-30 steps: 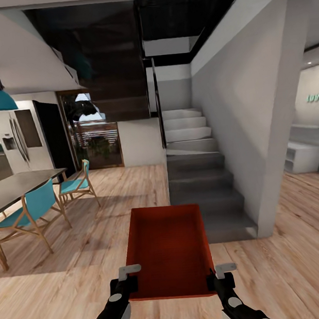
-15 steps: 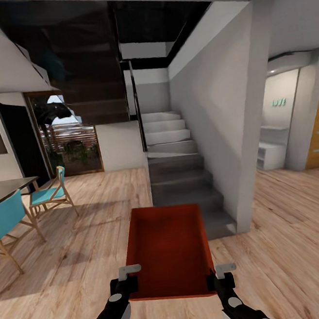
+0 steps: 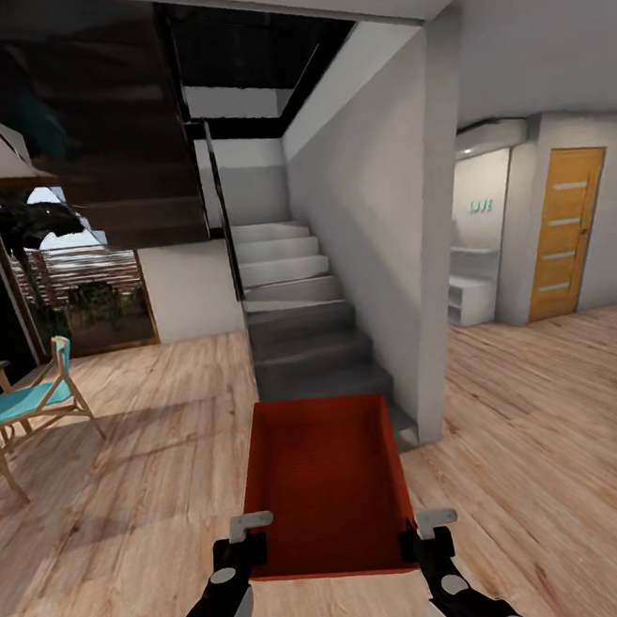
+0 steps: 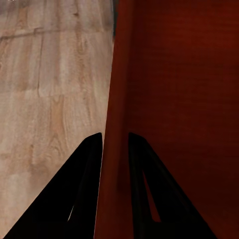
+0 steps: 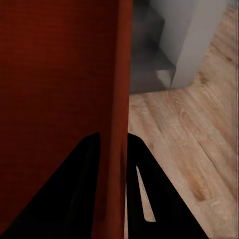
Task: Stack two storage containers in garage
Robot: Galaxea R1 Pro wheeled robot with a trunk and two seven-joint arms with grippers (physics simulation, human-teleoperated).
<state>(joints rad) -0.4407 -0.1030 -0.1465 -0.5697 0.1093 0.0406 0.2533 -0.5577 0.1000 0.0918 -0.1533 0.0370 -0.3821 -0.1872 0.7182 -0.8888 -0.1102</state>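
1. The room is an open hall with a light wood-plank floor. A grey staircase rises straight ahead beside a white wall.
2. An orange wooden door stands far to the right. A teal chair sits at the far left.
3. One storage container, a red-orange open bin, is carried level in front of the robot, above the planks and well short of the stairs. It looks empty.
4. The left end effector is clamped on the bin's near left corner. In the left wrist view its dark fingers straddle the bin wall, one inside and one outside.
5. The right end effector grips the near right corner the same way, its fingers pinching the wall.
6. The step in hand appears to be transport, carrying the first bin toward the garage. No concrete floor is in sight, so there is probably still some way to go.
7. The next move likely calls for steering the base past the staircase corner while both grips hold evenly, so the bin stays level.
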